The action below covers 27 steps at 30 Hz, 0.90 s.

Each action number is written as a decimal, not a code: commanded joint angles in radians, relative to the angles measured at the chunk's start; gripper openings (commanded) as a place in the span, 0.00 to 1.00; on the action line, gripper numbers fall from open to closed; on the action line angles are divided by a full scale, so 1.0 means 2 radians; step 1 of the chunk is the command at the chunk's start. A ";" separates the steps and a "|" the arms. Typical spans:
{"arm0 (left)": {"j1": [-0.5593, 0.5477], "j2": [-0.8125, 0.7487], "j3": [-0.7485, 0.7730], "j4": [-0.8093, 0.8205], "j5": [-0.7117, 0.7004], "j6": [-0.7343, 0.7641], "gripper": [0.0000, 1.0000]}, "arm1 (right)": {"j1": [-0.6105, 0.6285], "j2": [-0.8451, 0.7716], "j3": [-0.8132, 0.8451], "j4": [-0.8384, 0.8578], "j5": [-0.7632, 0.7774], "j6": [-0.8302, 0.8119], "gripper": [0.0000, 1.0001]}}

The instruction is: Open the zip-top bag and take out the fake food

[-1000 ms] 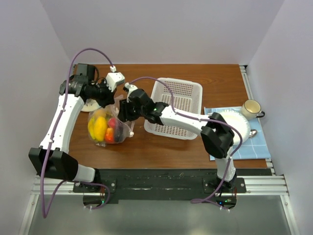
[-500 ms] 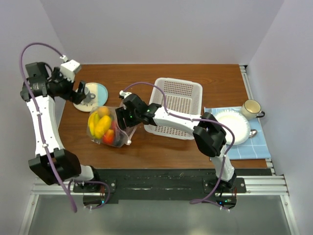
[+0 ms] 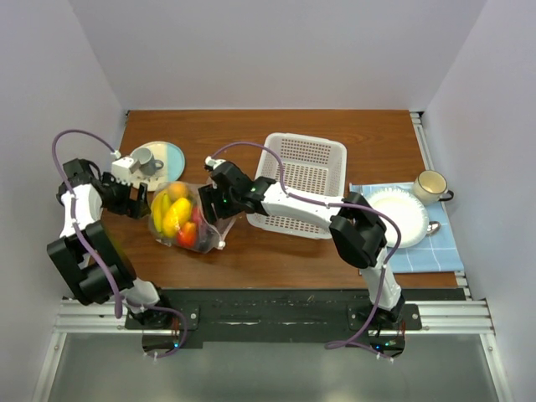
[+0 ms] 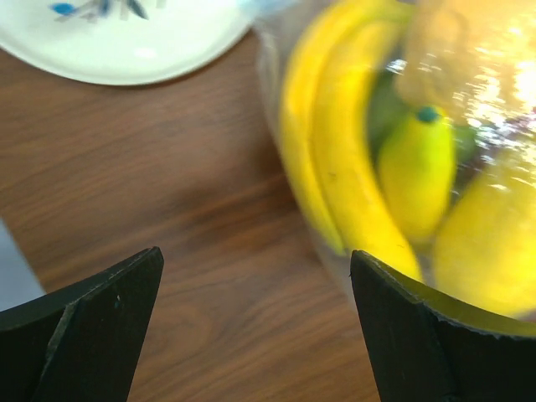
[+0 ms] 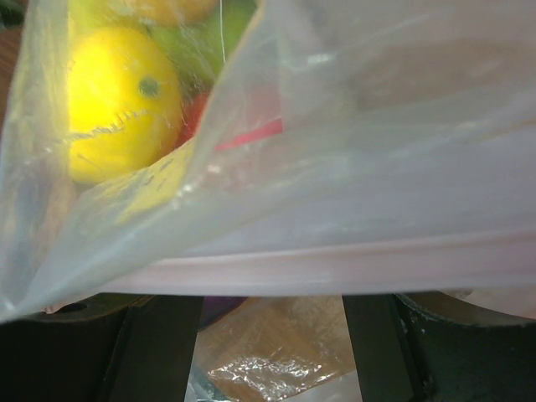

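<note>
The zip-top bag [image 3: 186, 219] lies on the wooden table, and the fake food shows through it: yellow bananas [image 3: 172, 213] and a red piece [image 3: 189, 233]. My left gripper [image 3: 141, 201] sits low just left of the bag, open, with bare wood between its fingers [image 4: 255, 255]. The bananas [image 4: 343, 184] lie close by its right finger [image 4: 419, 335]. My right gripper [image 3: 211, 203] is at the bag's right edge. Its jaws [image 5: 270, 310] stand apart, and the pale pink zipper strip [image 5: 335, 264] lies across them. Above the strip is a round yellow fruit [image 5: 117, 100].
A white perforated basket [image 3: 306, 180] stands right of the bag, under my right arm. A pale plate [image 3: 167, 155] with a grey cup [image 3: 142, 159] is behind my left gripper. At far right, a blue cloth [image 3: 444, 247] carries a white plate [image 3: 402, 213] and a mug [image 3: 430, 186].
My left gripper let go at the bag's top, swung out to the back left, then came down beside the bag's left side, open. My right gripper's jaws widened at the bag's edge.
</note>
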 commanded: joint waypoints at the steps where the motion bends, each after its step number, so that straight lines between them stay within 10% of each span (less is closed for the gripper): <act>1: 0.009 0.023 -0.008 0.092 0.022 -0.024 1.00 | 0.003 0.017 0.006 -0.002 0.003 0.006 0.67; 27: -0.117 0.084 -0.106 0.106 0.028 0.002 1.00 | -0.001 0.052 0.027 -0.019 -0.010 0.003 0.65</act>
